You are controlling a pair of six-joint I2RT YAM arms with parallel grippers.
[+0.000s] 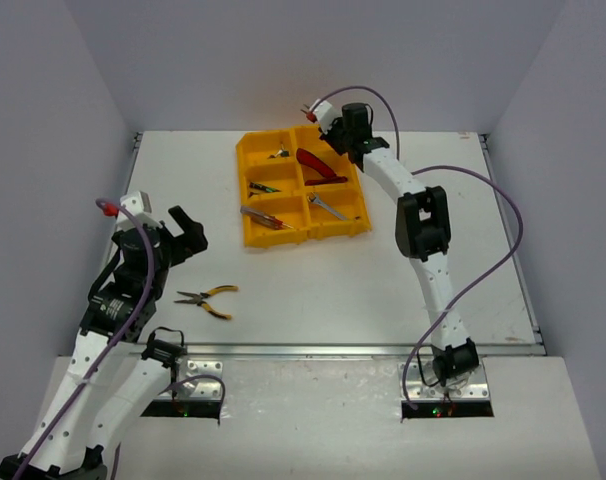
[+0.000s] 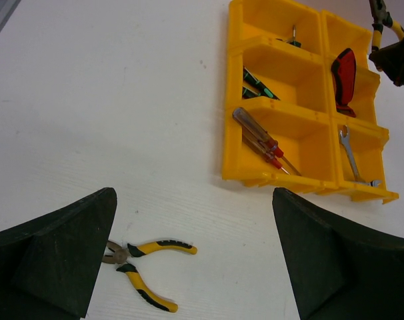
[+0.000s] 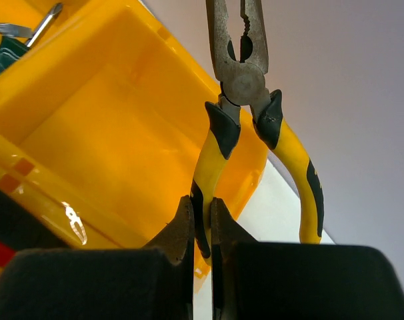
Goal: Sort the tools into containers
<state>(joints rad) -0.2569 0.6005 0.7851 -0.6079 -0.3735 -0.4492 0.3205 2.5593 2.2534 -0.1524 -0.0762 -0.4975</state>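
Note:
The yellow organiser tray [image 1: 246, 232] lies at the far middle of the table. My right gripper [image 3: 201, 227] hangs over its far right compartment [image 3: 115, 127], shut on one handle of yellow-black pliers [image 3: 241, 77] that point upward. It also shows in the top view [image 1: 331, 133]. My left gripper [image 1: 173, 232] is open and empty, above the table's left side. A second pair of yellow-black pliers [image 2: 145, 267] lies on the table below it, also in the top view [image 1: 208, 300].
The tray holds red-blue screwdrivers [image 2: 262, 141] near left, green-handled screwdrivers [image 2: 255, 83] middle left, a small tool [image 2: 294, 37] far left, a red two-handled tool [image 2: 343, 73] middle right and a silver wrench [image 2: 352, 153] near right. Grey walls enclose the table.

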